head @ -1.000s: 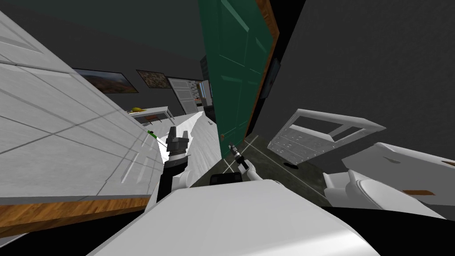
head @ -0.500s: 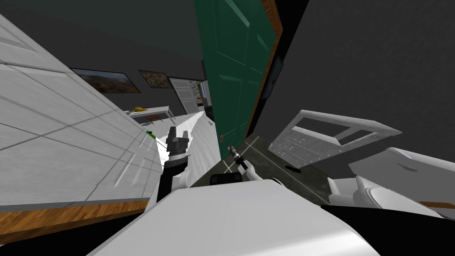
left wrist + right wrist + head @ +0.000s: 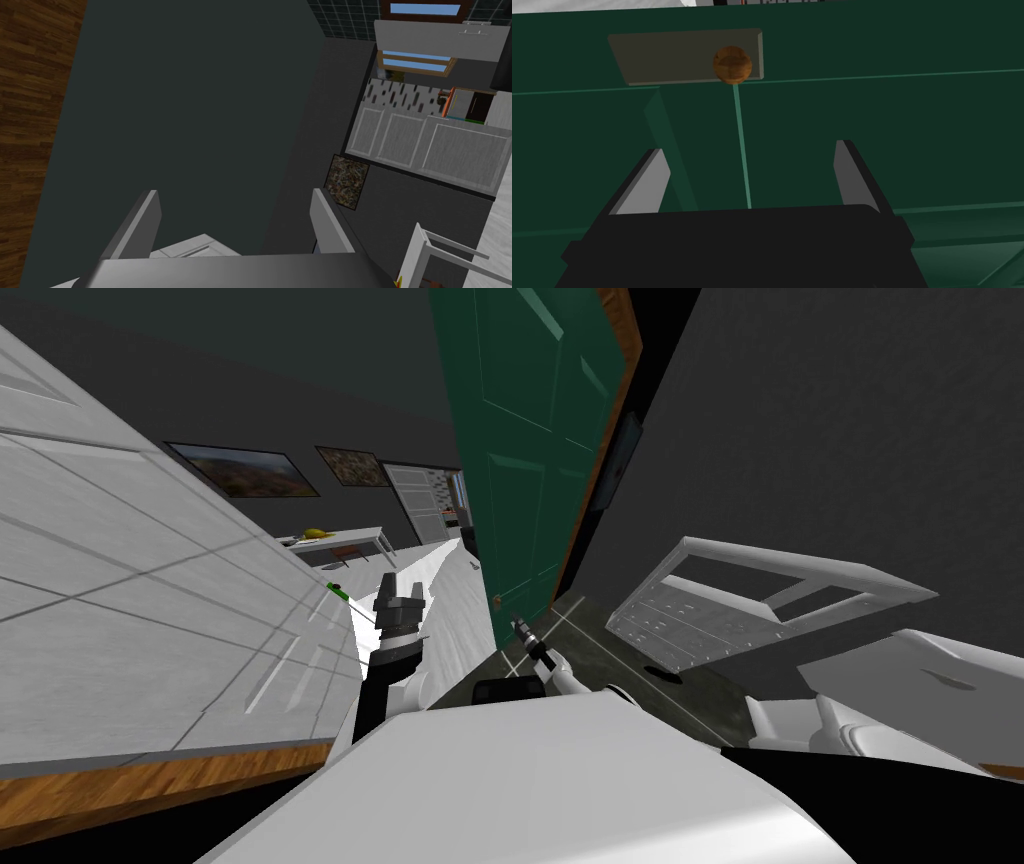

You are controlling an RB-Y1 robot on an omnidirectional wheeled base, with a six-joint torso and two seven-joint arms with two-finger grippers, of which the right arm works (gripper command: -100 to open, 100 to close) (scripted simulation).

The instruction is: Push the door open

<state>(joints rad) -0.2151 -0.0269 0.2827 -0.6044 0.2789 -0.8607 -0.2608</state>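
The green panelled door [image 3: 530, 438] with a wood-coloured edge stands ahead, slightly right of centre. In the right wrist view the door [image 3: 862, 115] is close in front, and its round brown knob [image 3: 732, 64] sits on a dull plate beyond the fingertips, a little off the midline. My right gripper [image 3: 749, 147] is open, empty and aimed at the door face below the knob; whether it touches the door I cannot tell. It appears small in the head view [image 3: 519, 622], just short of the knob [image 3: 497, 599]. My left gripper [image 3: 398, 586] is raised beside it, open [image 3: 235, 192] and holding nothing.
A large white panelled surface [image 3: 150, 588] with a wood edge runs close along my left. To the right, a white open-framed cabinet [image 3: 760, 598] and a white fixture [image 3: 900, 688] stand on dark floor by a dark wall. Beyond the gap, a white table [image 3: 340, 538].
The whole head view has shifted: the door looms a little larger and the cabinet has slid outward to the right, so I have moved closer. Both arms keep their pose.
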